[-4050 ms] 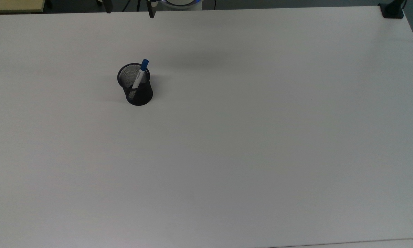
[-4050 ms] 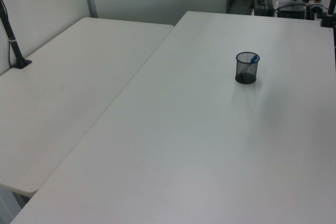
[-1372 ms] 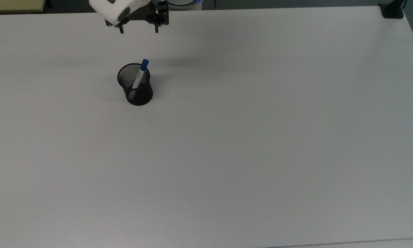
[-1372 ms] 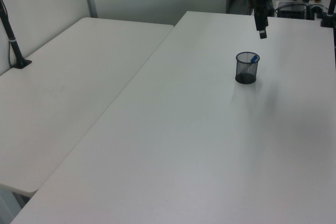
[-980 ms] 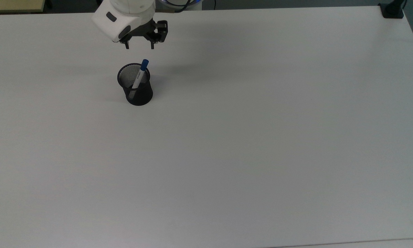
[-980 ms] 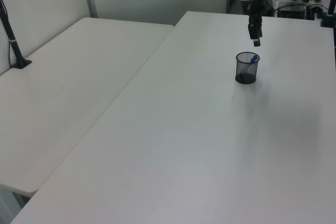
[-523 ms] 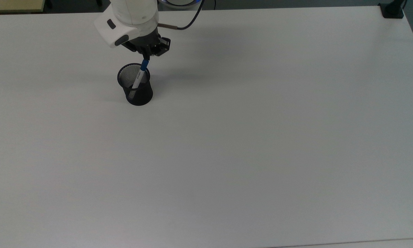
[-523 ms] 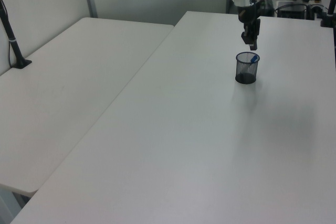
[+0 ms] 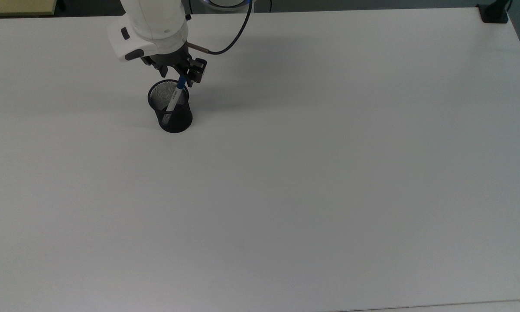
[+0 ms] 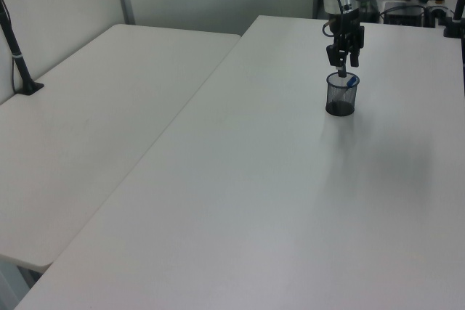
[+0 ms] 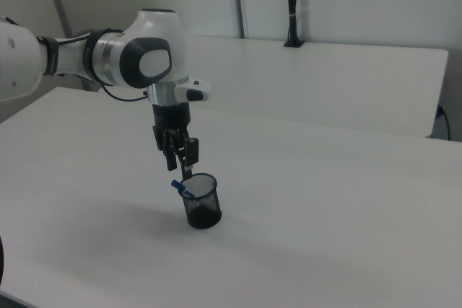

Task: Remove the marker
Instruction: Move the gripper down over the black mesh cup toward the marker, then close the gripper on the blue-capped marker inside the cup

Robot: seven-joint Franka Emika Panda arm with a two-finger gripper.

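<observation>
So the biggest thing here is the white table [image 9: 312,182], which is basically bare apart from one little setup near the top view's upper left. The left view adds a second white table [image 10: 94,128] butted up on the left view's left, with a dark post [image 10: 18,56] clamped to it, and the right view has another table [image 11: 346,84] behind with a black pole [image 11: 291,5] rising off it. The white robot arm [image 11: 137,59] reaches in from the right view's left, with a big rounded joint you don't get a feel for from above, where it's mostly a white housing [image 9: 149,30] with a dark cable [image 9: 225,39] looping off it. Under it sits the black mesh cup [image 9: 171,108], upright on the table. The pincer [image 9: 183,79] hangs right over the cup's rim; in the top view its dark fingers sit on either side of the blue cap, but I honestly can't tell whether they're clamped on it or just beside it. The marker [image 9: 173,99] is standing in the cup, tilted, white barrel down inside and blue cap poking over the rim. In the right view the marker [image 11: 182,190] is just a bit of blue at the rim below the fingers.
</observation>
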